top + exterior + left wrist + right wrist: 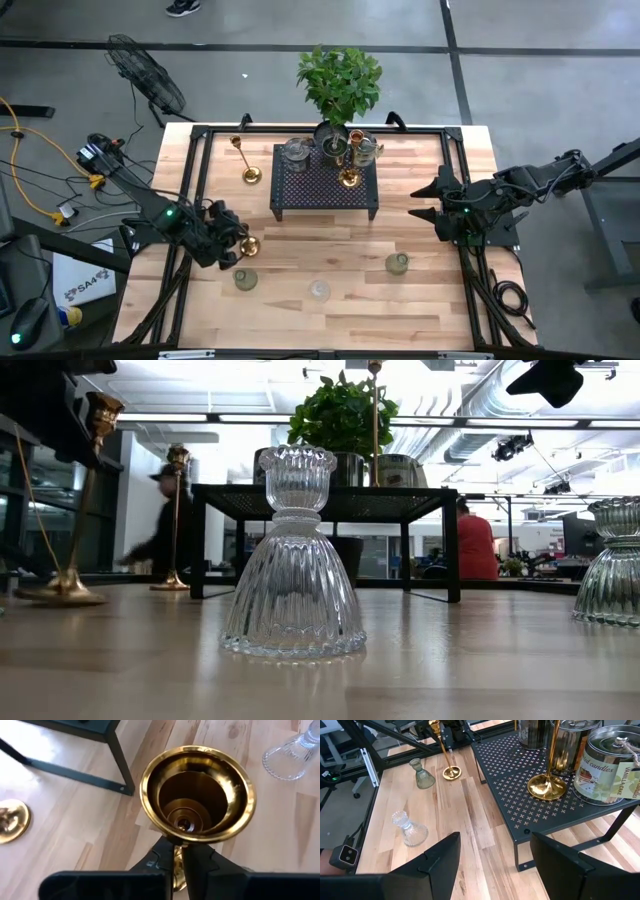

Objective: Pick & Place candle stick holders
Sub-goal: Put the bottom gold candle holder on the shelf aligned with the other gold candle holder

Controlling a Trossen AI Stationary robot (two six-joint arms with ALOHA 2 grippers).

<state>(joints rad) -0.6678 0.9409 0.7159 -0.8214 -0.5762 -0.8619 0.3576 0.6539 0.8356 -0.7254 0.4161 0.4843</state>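
A pale wooden table (330,285) of butcher-block planks, edged by a black metal frame, stood on a grey concrete floor, with a fan (145,72) and loose cables lying off its left side. Across the table, the room opened into a bright office under exposed ducts and ceiling lights, where one person in dark clothes (160,530) and another in a red top (475,540) were in view.

At the table's left front, the left gripper (175,862) was pinched shut on the thin stem of a brass candle stick holder (197,792), whose round base (248,245) sat on the wood. A second brass holder (246,160) stood farther back on the left. Near the front edge stood a greenish holder (245,279), a clear glass holder (293,555) and, to the right, another greenish holder (398,263), each well apart from the others.

The black perforated stand (325,185) in the middle carried a third brass holder (547,782), a tin labelled "candles" and "VANILLA CAKE" (602,767) and other silver tins, with a leafy potted plant (340,80) behind. The right gripper (495,852) hovered at the table's right side with its fingers spread, holding nothing. A white box on the floor at left bore the letters "SAA" (85,283).
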